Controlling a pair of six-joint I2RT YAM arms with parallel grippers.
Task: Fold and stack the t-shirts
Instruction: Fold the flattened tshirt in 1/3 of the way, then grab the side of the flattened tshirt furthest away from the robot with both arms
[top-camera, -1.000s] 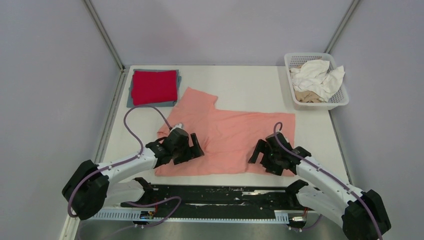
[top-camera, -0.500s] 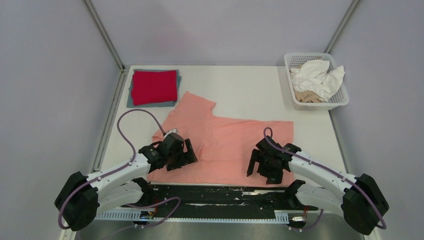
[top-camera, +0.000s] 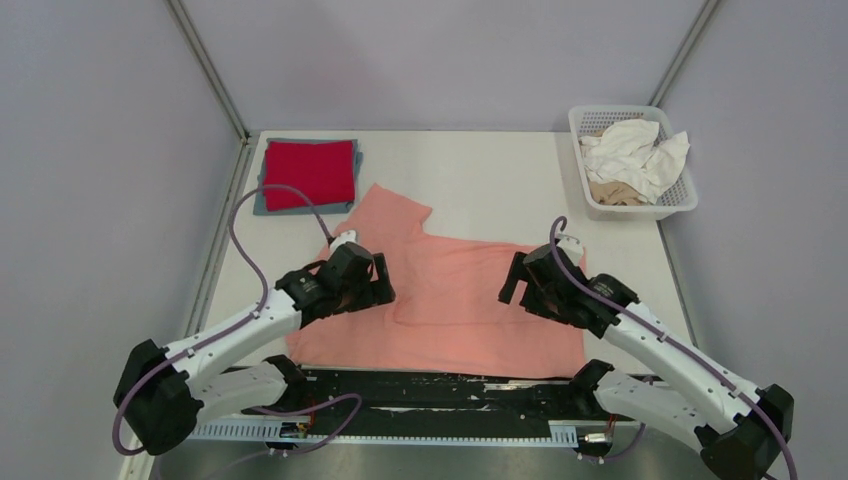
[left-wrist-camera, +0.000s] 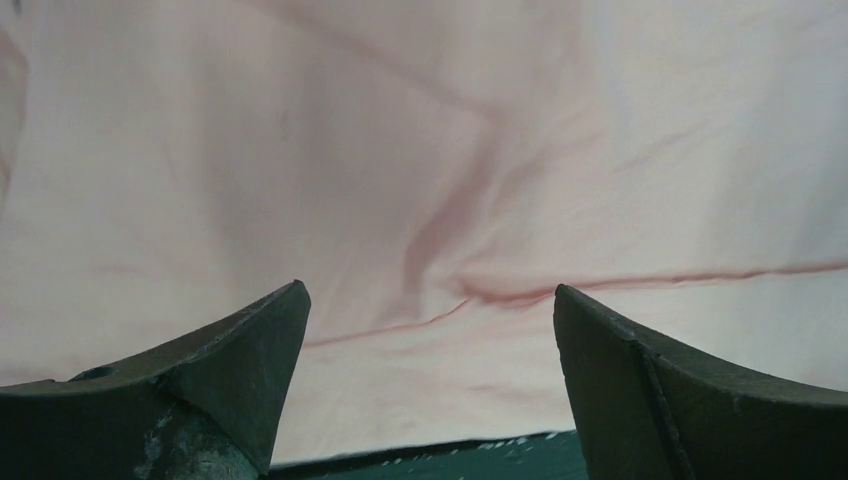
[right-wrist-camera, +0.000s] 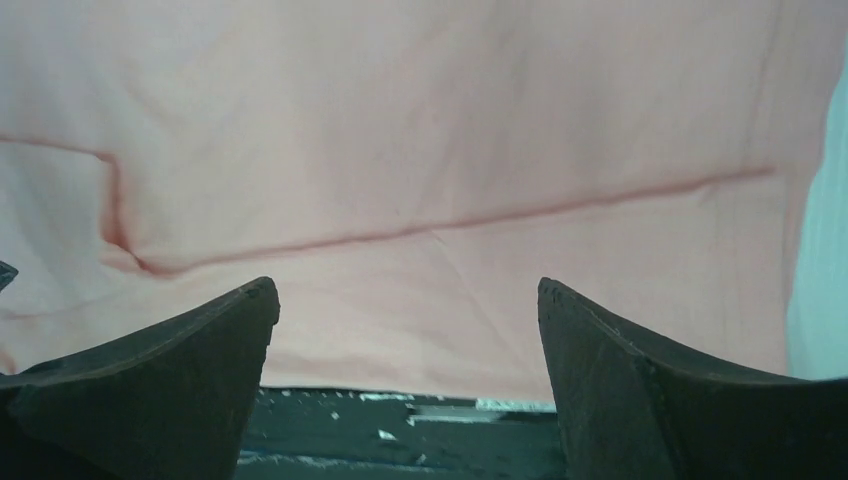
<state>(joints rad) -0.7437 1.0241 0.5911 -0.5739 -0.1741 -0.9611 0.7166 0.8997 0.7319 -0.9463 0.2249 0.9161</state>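
Observation:
A salmon-pink t-shirt (top-camera: 450, 300) lies spread flat in the middle of the table, with its near hem at the front edge. It fills the left wrist view (left-wrist-camera: 420, 150) and the right wrist view (right-wrist-camera: 420, 130). My left gripper (top-camera: 372, 287) hovers open and empty over its left part (left-wrist-camera: 430, 300). My right gripper (top-camera: 516, 283) hovers open and empty over its right part (right-wrist-camera: 408, 295). A folded red t-shirt (top-camera: 308, 172) lies on a folded grey-blue one (top-camera: 262, 206) at the far left. White (top-camera: 632, 145) and beige (top-camera: 608, 192) shirts lie crumpled in the basket.
A white lattice basket (top-camera: 680, 200) stands at the far right corner. A black strip (top-camera: 450, 385) runs along the table's front edge, just under the pink shirt's hem, and shows in the right wrist view (right-wrist-camera: 400, 430). Metal frame posts rise at both far corners.
The pink shirt has slid toward the front edge. Both grippers came nearer with it, then rose and moved back over its middle, open.

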